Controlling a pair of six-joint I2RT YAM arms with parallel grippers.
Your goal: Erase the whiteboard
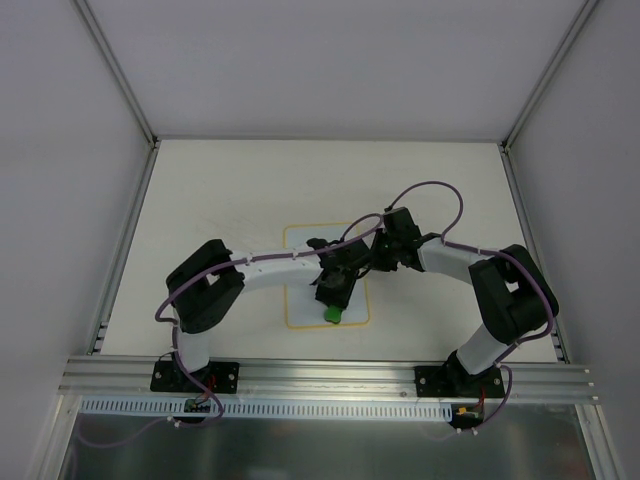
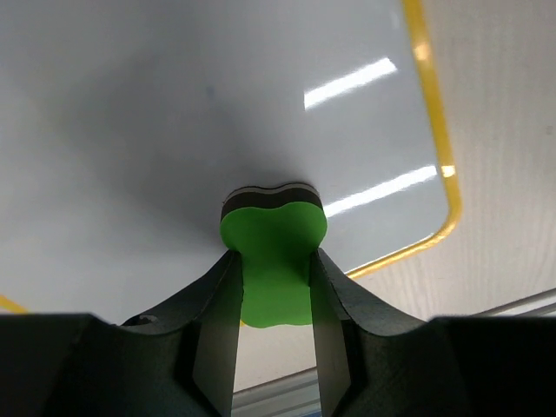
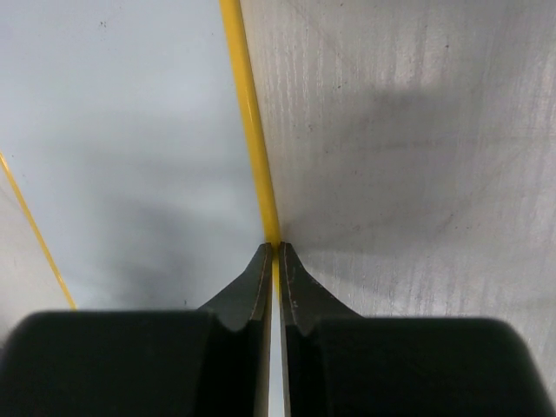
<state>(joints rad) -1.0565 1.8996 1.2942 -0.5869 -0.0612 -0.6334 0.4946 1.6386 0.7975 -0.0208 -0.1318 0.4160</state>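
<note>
The whiteboard [image 1: 300, 305] lies flat on the bench [image 1: 220, 190], and both hands meet over it: the left hand [image 1: 333, 292] sits above the board's near half, while the right hand [image 1: 368, 260] reaches to the board's right edge. The left hand is part-way open, only as wide as the green eraser [image 2: 274, 230] it pinches by the waist. The eraser's dark underlayer is turned toward the white surface [image 2: 174, 113], close to the board's near right corner. The right hand [image 3: 275, 252] has its fingers [image 3: 252, 287] pressed almost together, with only a thin slit between them. Their tips sit right on the board's yellow rim [image 3: 250, 130], which runs straight out from the slit; whether they squeeze the rim or merely press down on it cannot be told. The overhead view shows the whole layout, with the eraser [image 1: 332, 314] peeking out beneath the left hand just inside the board's near edge, but it hides both sets of fingertips. The left wrist view alone shows the grip on the eraser and the rounded corner of the rim [image 2: 447, 208], with ceiling lights reflected on the glossy face. The right wrist view alone shows the tips meeting the rim, the board's face [image 3: 130, 130] on one side of it and the textured bench [image 3: 417, 130] on the other.
</note>
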